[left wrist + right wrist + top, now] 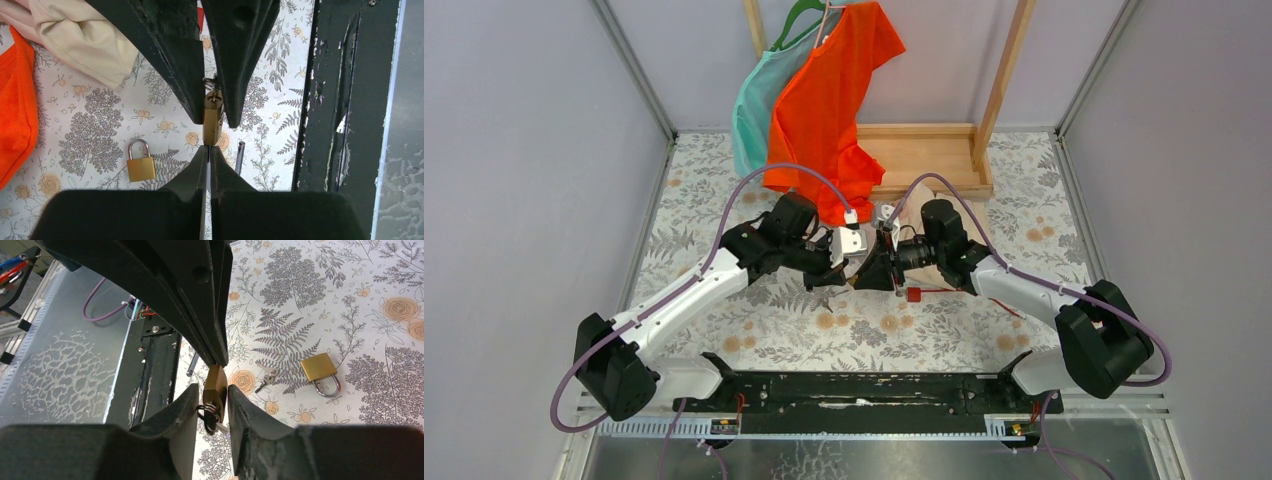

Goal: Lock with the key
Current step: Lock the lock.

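Observation:
A brass padlock (212,117) hangs in the air between my two grippers. My left gripper (208,149) is shut on its thin shackle end. My right gripper (214,397) is closing around the padlock's (215,382) other end, where a dark key ring (209,412) sits between the fingers; the key itself is mostly hidden. In the top view the two grippers meet tip to tip, left (849,268) and right (886,265), and hide the padlock.
A second brass padlock (140,163) lies shut on the floral cloth, also in the right wrist view (321,371), with loose keys (267,378) beside it. A dark rod (240,156) lies on the cloth too. Orange shirt (829,90) and wooden rack (924,150) stand behind.

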`<action>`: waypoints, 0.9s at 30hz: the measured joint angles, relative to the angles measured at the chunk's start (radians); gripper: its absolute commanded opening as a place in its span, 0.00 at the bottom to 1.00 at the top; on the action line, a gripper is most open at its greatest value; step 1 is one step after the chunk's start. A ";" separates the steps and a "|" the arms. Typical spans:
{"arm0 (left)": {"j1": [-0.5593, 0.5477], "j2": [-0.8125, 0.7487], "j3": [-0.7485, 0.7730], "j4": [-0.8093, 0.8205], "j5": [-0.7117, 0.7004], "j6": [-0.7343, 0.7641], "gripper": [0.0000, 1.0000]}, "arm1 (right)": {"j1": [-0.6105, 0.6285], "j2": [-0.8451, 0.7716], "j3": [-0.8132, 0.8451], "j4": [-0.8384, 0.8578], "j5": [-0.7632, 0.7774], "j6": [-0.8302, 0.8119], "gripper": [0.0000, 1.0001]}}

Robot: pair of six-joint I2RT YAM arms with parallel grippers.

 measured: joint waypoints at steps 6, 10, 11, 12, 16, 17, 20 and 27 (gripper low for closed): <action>0.000 0.000 -0.001 0.008 -0.001 -0.011 0.00 | 0.000 0.000 0.000 -0.008 0.013 -0.006 0.07; 0.000 0.000 -0.003 0.011 -0.005 -0.012 0.00 | 0.000 0.000 0.000 -0.012 0.023 -0.005 0.00; 0.000 0.000 -0.005 0.014 -0.006 -0.012 0.02 | 0.000 0.000 0.000 -0.012 0.024 -0.007 0.00; 0.000 0.000 -0.006 0.016 -0.008 -0.012 0.06 | 0.000 0.000 0.000 -0.013 0.026 -0.009 0.00; 0.000 -0.003 -0.014 0.032 -0.008 -0.014 0.21 | 0.000 -0.011 0.000 -0.027 0.037 -0.032 0.00; 0.000 -0.006 -0.017 0.039 -0.009 -0.016 0.26 | 0.000 -0.017 0.000 -0.037 0.041 -0.041 0.00; 0.000 -0.020 -0.023 0.048 -0.009 -0.022 0.41 | -0.003 -0.038 0.000 -0.060 0.045 -0.061 0.00; 0.008 -0.067 -0.030 0.064 -0.014 -0.034 0.64 | -0.115 -0.119 -0.009 -0.073 0.016 -0.058 0.00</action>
